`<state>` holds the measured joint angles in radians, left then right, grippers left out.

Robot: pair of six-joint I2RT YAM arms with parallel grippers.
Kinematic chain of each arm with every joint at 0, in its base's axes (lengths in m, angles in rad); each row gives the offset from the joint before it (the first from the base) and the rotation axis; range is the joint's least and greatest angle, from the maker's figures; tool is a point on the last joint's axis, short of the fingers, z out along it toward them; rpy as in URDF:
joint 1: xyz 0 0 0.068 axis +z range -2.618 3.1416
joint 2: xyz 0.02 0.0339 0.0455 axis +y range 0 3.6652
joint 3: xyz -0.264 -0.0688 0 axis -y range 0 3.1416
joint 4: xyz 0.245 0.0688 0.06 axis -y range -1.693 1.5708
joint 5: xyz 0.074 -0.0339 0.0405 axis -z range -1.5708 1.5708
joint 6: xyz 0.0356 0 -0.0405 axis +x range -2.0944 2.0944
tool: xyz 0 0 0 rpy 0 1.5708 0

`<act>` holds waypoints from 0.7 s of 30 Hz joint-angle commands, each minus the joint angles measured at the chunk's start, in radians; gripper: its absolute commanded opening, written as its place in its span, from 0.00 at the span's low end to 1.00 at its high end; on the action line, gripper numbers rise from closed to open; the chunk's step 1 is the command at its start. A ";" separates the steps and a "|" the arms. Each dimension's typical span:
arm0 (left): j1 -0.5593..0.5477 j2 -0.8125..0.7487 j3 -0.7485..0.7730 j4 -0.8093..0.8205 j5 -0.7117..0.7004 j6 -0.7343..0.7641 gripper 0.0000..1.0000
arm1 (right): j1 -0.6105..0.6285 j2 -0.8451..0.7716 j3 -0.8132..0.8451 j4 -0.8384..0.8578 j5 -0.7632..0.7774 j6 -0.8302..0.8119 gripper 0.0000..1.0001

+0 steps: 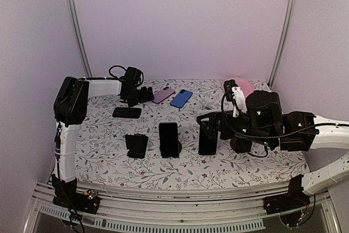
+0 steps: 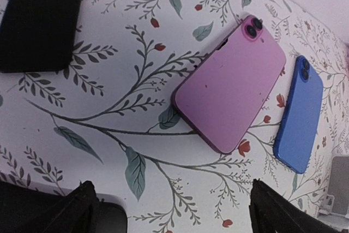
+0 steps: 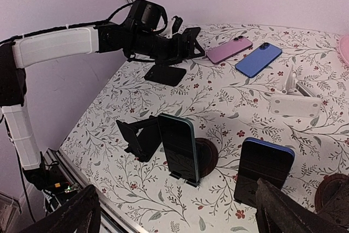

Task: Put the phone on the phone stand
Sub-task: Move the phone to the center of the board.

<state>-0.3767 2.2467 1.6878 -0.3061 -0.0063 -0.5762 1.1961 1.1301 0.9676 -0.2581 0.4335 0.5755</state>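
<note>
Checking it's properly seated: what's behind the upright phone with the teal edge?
A dark round stand shows behind the teal-edged phone, which is propped upright. The phone covers where the two meet, so the cradle and the contact cannot be seen.

Across the lower middle of the top view, an empty stand (image 1: 136,145), a propped phone (image 1: 169,139) and a second propped phone (image 1: 208,133) are ranged left to right; a flat phone (image 1: 126,112) is laid above the empty stand; at upper centre a further phone (image 1: 163,95) is laid, with a last phone (image 1: 181,98) just right of it.

White-linked left arm (image 1: 65,151), white-linked right arm (image 1: 332,135), black joint housings (image 1: 71,101), looping black cables (image 1: 115,70), black left end effector (image 1: 146,96)
</note>
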 commanded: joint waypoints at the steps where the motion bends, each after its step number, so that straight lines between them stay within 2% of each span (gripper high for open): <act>1: 0.009 0.080 0.101 -0.069 0.057 -0.001 0.97 | -0.007 -0.033 -0.015 -0.018 -0.004 0.020 0.99; 6: 0.013 0.122 0.122 -0.071 0.096 0.001 0.97 | -0.007 -0.028 -0.018 -0.019 -0.008 0.021 0.99; 10: 0.013 0.112 0.078 -0.067 0.106 -0.001 0.97 | -0.007 -0.023 -0.017 -0.020 -0.008 0.020 0.99; 21: 0.015 -0.112 -0.258 0.012 0.021 0.032 0.97 | -0.006 -0.009 -0.018 0.000 -0.022 0.018 0.99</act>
<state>-0.3729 2.2017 1.5414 -0.2703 0.0528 -0.5640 1.1961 1.1160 0.9607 -0.2695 0.4305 0.5873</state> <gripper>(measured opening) 0.966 0.989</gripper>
